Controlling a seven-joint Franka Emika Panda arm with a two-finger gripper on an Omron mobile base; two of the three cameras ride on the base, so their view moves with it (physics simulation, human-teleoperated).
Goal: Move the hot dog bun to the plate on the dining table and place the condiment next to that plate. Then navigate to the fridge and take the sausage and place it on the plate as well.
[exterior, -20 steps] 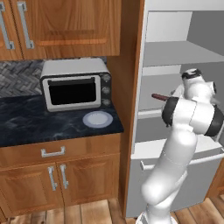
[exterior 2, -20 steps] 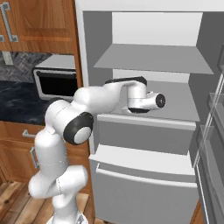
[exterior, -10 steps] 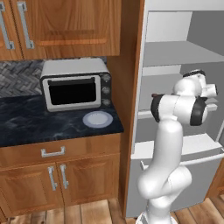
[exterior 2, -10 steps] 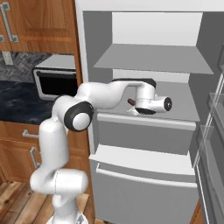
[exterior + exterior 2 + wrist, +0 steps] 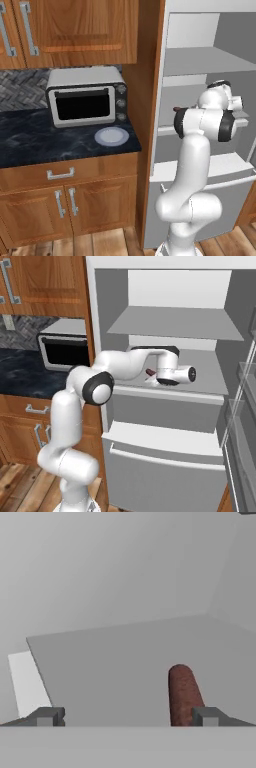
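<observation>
hand view: gripper [image 5: 125, 717] spread wide, sausage [image 5: 184, 694] beside one fingertip on fridge [image 5: 165, 331] shelf.

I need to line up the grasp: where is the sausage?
The sausage lies on the fridge shelf, close to the open gripper's right-hand fingertip in the hand view.

Rough matt sausage [image 5: 184, 694] on smooth grey fridge [image 5: 125, 657] shelf.

1. My left base view looks forward from behind-left, taking in the counter [image 5: 60, 142] and the open fridge [image 5: 200, 65].
2. My right base view faces that same fridge [image 5: 170, 331] from behind-right.
3. My hand view sits close, low over a fridge shelf [image 5: 125, 662].
</observation>
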